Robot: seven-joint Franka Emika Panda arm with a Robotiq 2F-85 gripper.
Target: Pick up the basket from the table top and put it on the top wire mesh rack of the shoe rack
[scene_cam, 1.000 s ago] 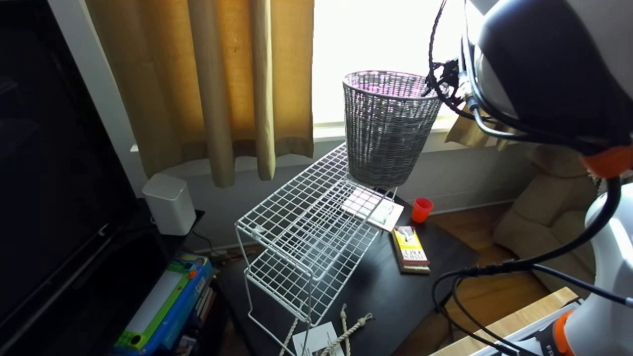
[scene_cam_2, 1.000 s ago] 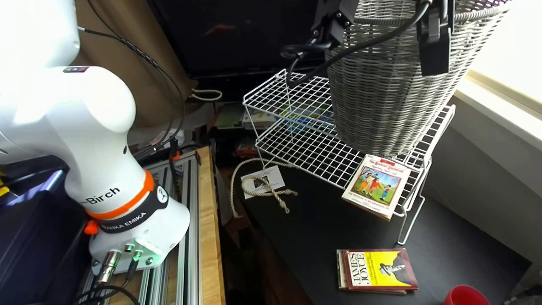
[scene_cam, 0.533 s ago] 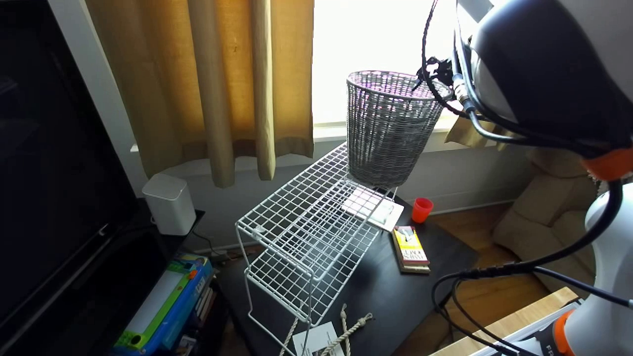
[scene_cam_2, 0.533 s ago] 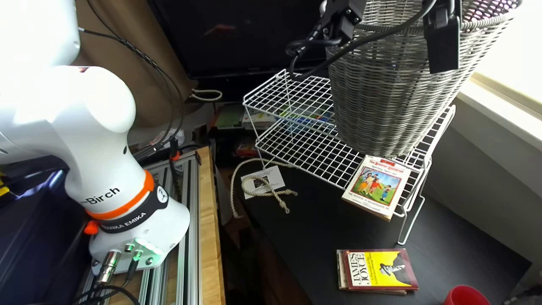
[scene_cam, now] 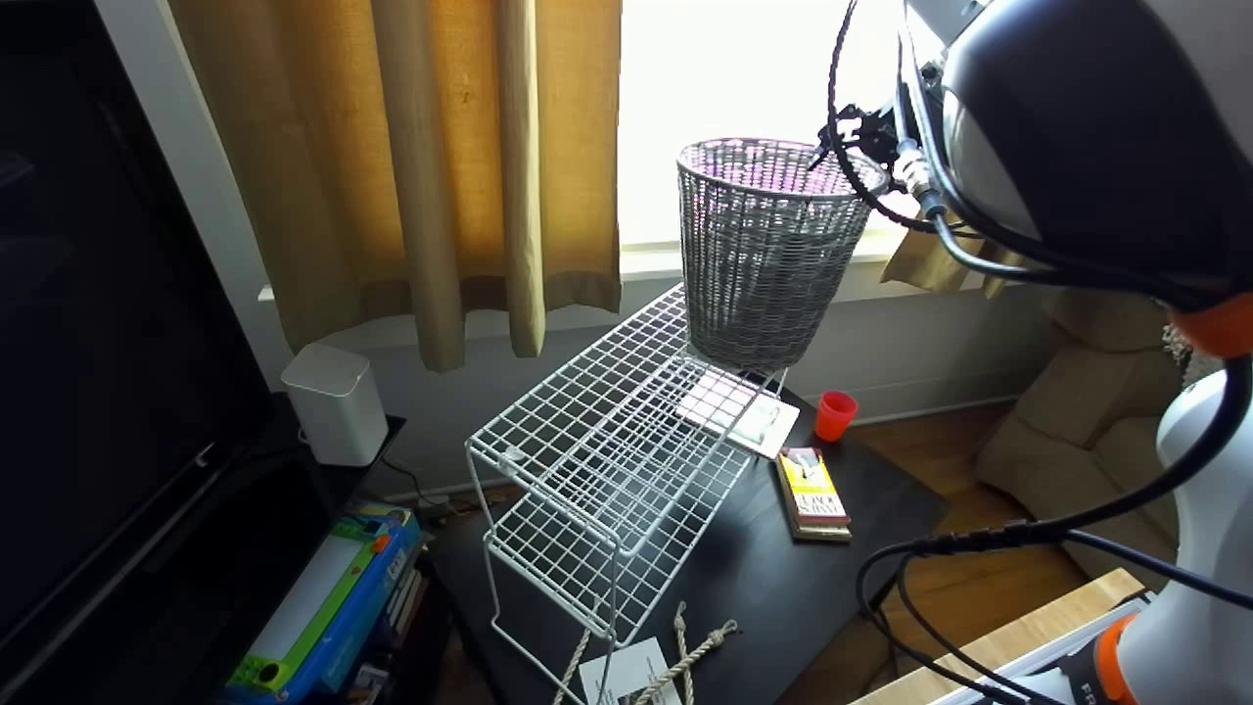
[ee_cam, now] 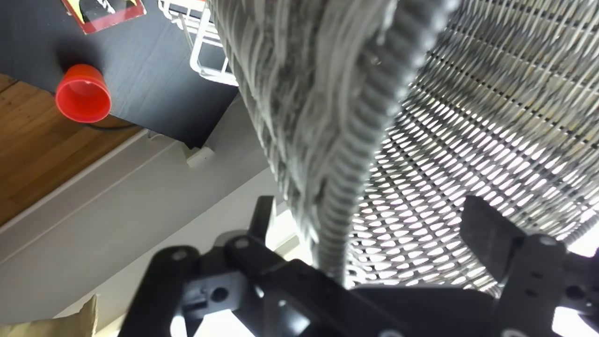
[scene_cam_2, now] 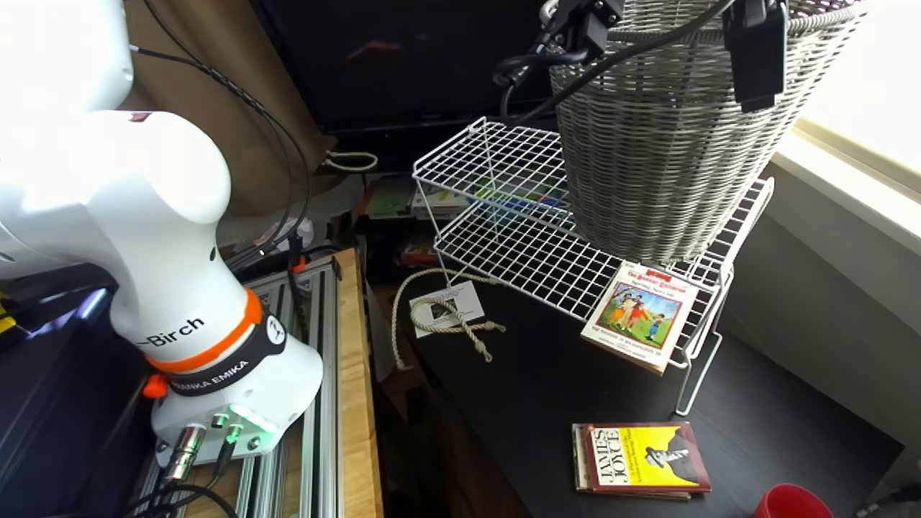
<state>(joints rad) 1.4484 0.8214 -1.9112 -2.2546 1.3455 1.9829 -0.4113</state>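
Note:
The basket [scene_cam: 768, 274], grey and woven, stands close to upright in both exterior views. Its base appears to rest at the window-side end of the top wire mesh rack [scene_cam: 573, 421], by the front edge. White wire forms the shoe rack [scene_cam_2: 575, 270], which sits on the black table top [scene_cam_2: 518, 360]. In the wrist view my gripper [ee_cam: 369, 201] is open astride the basket's rim [ee_cam: 360, 126]: one finger outside the wall, one inside, with gaps on both sides. An outer finger [scene_cam_2: 755, 57] also shows in an exterior view, in front of the basket's wall.
A children's book [scene_cam_2: 640, 316] lies at the rack's lower front. Paperbacks [scene_cam_2: 640, 460] and a red cup [scene_cam_2: 791, 503] are on the table nearby. Rope [scene_cam_2: 460, 324] and a card lie near the rack's far end. The window sill [scene_cam_2: 849, 180] runs close beside the basket.
My gripper has opened and let go of the basket's rim. The outer finger has shifted slightly up and sideways. The basket has swayed a little but its base has stayed in place.

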